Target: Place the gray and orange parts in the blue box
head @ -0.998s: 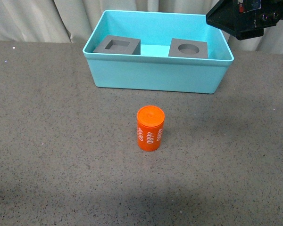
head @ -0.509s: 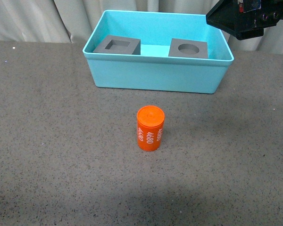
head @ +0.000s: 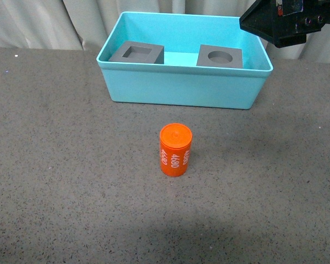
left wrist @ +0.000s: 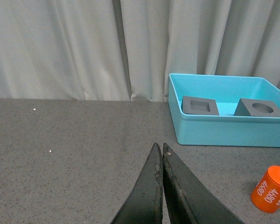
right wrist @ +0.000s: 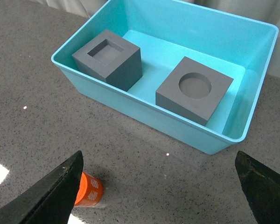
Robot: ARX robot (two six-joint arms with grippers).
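One orange cylinder [head: 176,149] stands upright on the desk [head: 71,165], in front of the blue box [head: 184,67] and apart from it. It looks rigid, smooth and probably light. Its round side could slip, so grip it across the middle of the body. Two gray cubes are in the box: the square-recess cube [head: 137,53] and the round-recess cube [head: 220,56]. The right hand [right wrist: 158,154] is spread wide and empty raised near the box's right side. The left hand [left wrist: 159,148] is pinched together, holding nothing.
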